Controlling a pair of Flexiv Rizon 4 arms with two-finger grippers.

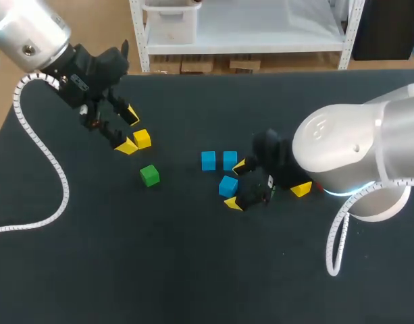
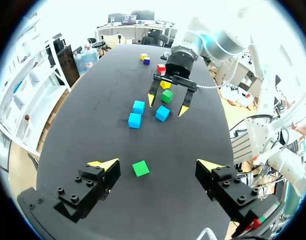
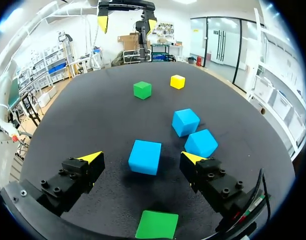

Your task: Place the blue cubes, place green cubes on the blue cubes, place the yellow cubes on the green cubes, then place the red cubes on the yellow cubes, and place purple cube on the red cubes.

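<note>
Okay, right gripper (image 3: 142, 157) jaws released, one blue cube (image 3: 144, 157) between the fingers, clear of both; right arm comes in low from the right, wrist bent toward the middle. Second blue cube (image 1: 208, 160) and third blue cube (image 1: 230, 160) sit side by side just beyond. Left gripper (image 1: 128, 129) jaws released too, tilted down over the table (image 1: 193, 270); yellow cube (image 1: 142, 138) just beside one tip, green cube (image 1: 149, 175) near.

The left arm (image 1: 31, 40) comes in from the far left corner and bends downward. The left gripper (image 1: 129, 129) hangs tilted, with its two yellow-tipped fingers (image 2: 104, 167) spread wide. The right arm (image 1: 355, 148) — big and pale grey — comes in from the right side. The right gripper (image 1: 236, 183) sits low, facing the left gripper — its fingers are wide apart too.
</note>
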